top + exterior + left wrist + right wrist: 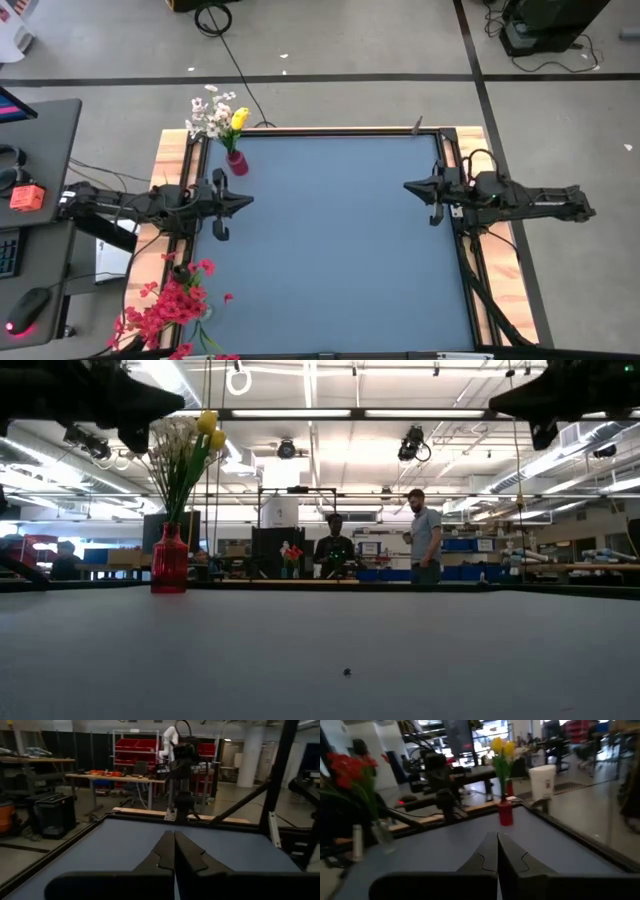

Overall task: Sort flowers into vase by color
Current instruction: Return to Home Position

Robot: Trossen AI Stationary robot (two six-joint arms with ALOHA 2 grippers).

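Observation:
The small red vase (237,162) stands near the table's far left corner and holds white blossom clusters (207,115) and yellow tulips (239,119) by their stems; it also shows in the low view (169,561) and the right wrist view (505,813). Red sprays (175,305) stand in a clear holder at the table's near left corner. My left gripper (248,201) hovers shut at the table's left edge, near of the vase. My right gripper (408,186) hovers shut at the right edge. Neither touches anything.
The blue mat (340,250) is framed by a wooden border (170,150). A desk with a mouse and an orange object (27,197) sits left of the table. People (425,545) stand in the room beyond the far edge. A tiny dark speck (347,671) lies on the mat.

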